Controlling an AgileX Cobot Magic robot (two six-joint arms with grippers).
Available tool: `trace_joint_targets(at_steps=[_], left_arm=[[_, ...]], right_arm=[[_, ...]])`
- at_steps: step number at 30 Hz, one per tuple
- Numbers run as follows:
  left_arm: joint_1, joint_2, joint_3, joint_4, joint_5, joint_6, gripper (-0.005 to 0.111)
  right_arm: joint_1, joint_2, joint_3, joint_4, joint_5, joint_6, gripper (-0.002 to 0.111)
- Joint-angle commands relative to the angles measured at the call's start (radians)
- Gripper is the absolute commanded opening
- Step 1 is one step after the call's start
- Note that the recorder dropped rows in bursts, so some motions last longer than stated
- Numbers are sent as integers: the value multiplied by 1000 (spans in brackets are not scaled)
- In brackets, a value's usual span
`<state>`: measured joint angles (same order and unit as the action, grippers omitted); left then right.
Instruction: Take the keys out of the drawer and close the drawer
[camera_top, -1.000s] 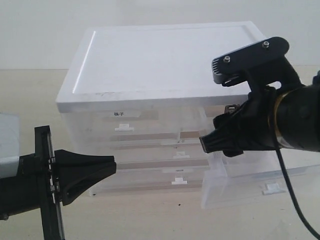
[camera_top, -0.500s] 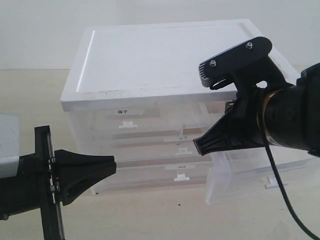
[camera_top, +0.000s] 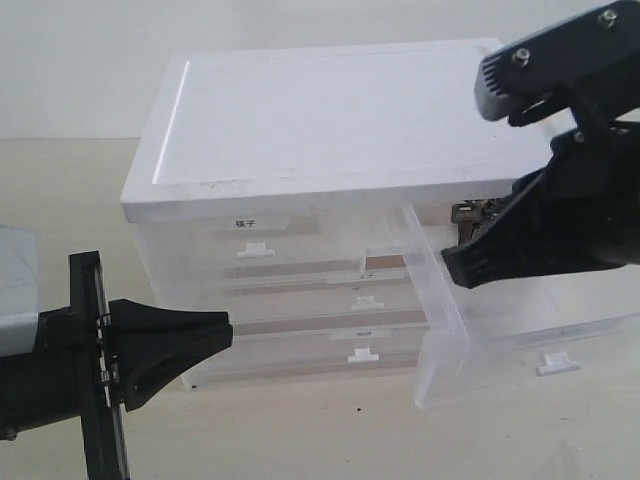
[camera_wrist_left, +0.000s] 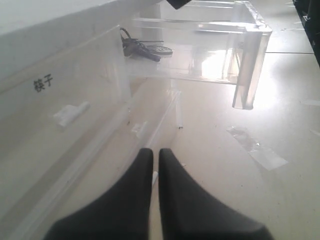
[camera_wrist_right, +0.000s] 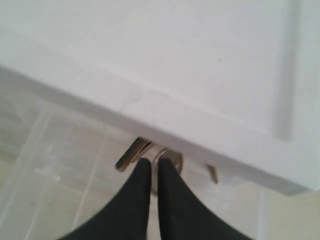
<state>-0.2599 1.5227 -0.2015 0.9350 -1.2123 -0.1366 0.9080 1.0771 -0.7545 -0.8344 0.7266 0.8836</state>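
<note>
The drawer, translucent with a small white tab handle, stands pulled out at the cabinet's right. The keys lie at its back, under the cabinet top. In the left wrist view the keys rest on the floor of the drawer. My right gripper hangs shut above the drawer, with nothing between its fingers. In its own view the keys lie just past my right gripper. My left gripper is shut and empty, low in front of the cabinet, shown in its own view.
The white-topped drawer cabinet fills the middle. A closed half-width drawer with a black-lettered label sits beside the open one, with full-width drawers below. Bits of clear tape lie on the beige tabletop.
My right gripper shut, then moved right and upward, from left of the open drawer to above it. The keys stayed in the drawer. My left arm has not moved.
</note>
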Motion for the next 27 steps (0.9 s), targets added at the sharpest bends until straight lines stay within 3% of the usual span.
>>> trace_joint_targets(at_steps=[1, 8, 16, 20, 24, 27], left_arm=[[-5, 1, -3, 4, -9, -4, 4], [-5, 1, -3, 4, -9, -4, 4], [-5, 1, -3, 4, -9, -4, 4], [-5, 1, -3, 4, -9, -4, 4], [-5, 1, -3, 4, -9, -4, 4], [-5, 1, -3, 4, -9, -4, 4]], right_arm=[[0, 37, 73, -177, -27, 188, 2], [-2, 173, 80, -207, -11, 244, 2], [0, 97, 80, 153, 38, -57, 2], [0, -53, 80, 110, 1, -60, 2], [0, -71, 80, -54, -58, 87, 2], [0, -72, 67, -36, -60, -26, 2]])
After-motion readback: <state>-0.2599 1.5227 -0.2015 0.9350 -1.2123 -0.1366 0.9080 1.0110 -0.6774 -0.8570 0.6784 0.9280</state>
